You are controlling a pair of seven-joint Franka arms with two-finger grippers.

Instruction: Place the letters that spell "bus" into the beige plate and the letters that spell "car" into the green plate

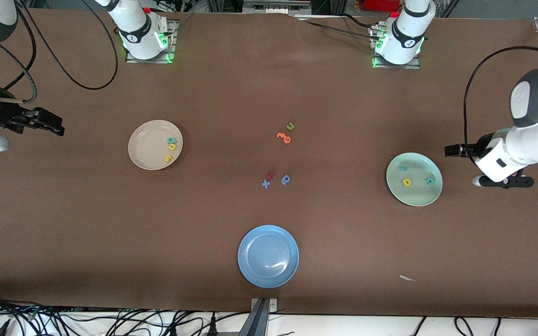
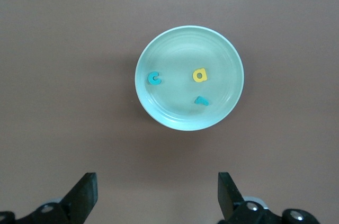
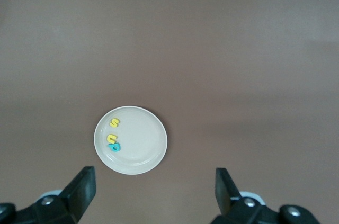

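The beige plate (image 1: 145, 149) (image 3: 140, 144) holds a teal b (image 1: 172, 140) (image 3: 115, 147), a yellow u (image 1: 172, 147) (image 3: 111, 138) and a yellow s (image 1: 167, 158) (image 3: 114, 123). In the green plate (image 1: 418, 196) (image 2: 180, 107) lie a teal c (image 1: 430, 181) (image 2: 154, 78), a yellow a (image 1: 407, 182) (image 2: 199, 75) and a teal r (image 1: 403, 168) (image 2: 201, 100). My left gripper (image 1: 453, 150) (image 2: 157, 181) hangs open and empty over bare table beside the green plate. The right gripper (image 1: 56, 127) (image 3: 155, 179), also open and empty, is raised over the table's right-arm end, off the beige plate.
Mid-table lie a green u (image 1: 290, 126), an orange letter (image 1: 284, 137), a red letter (image 1: 271, 175), a blue x (image 1: 265, 184) and a blue rounded letter (image 1: 286, 179). An empty blue plate (image 1: 268, 255) sits nearest the front camera. A white scrap (image 1: 407, 278) lies near that edge.
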